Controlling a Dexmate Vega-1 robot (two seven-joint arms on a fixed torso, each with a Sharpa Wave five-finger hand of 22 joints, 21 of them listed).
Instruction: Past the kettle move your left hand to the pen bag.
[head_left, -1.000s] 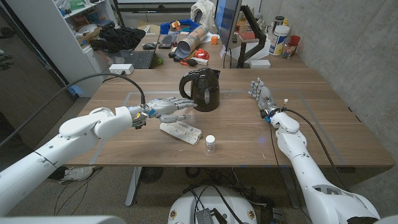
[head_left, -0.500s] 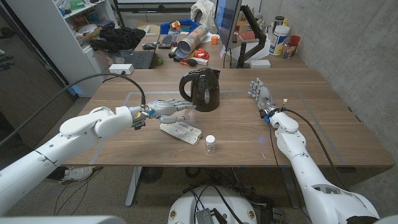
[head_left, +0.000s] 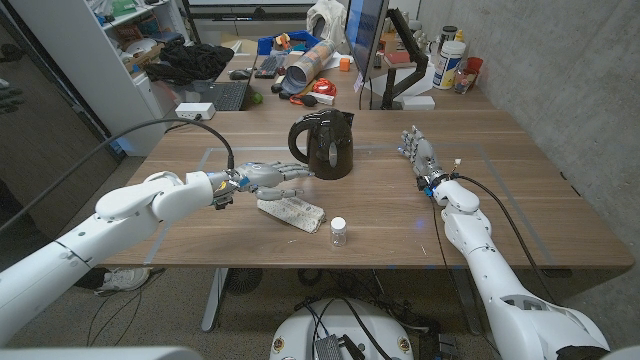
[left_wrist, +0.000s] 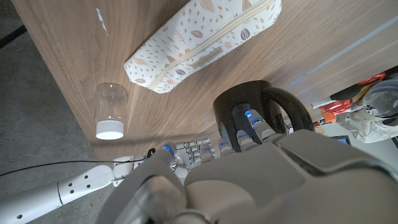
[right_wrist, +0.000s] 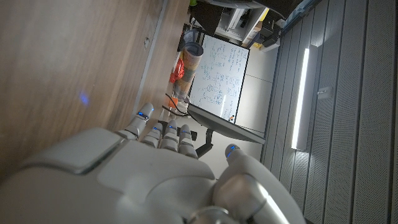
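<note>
Black kettle (head_left: 323, 144) upright, mid-table. White patterned pen bag (head_left: 291, 211) lies flat near it, toward the table's front edge.

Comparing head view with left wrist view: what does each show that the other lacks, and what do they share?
Head view alone: the left forearm reaching over the table. Left wrist view alone: the pen bag's leaf print and zipper seen close. Shared: the right hand, empty, some of the clutter behind, the black kettle, the pen bag, the small clear jar, and the left hand hovering open beside the kettle.
</note>
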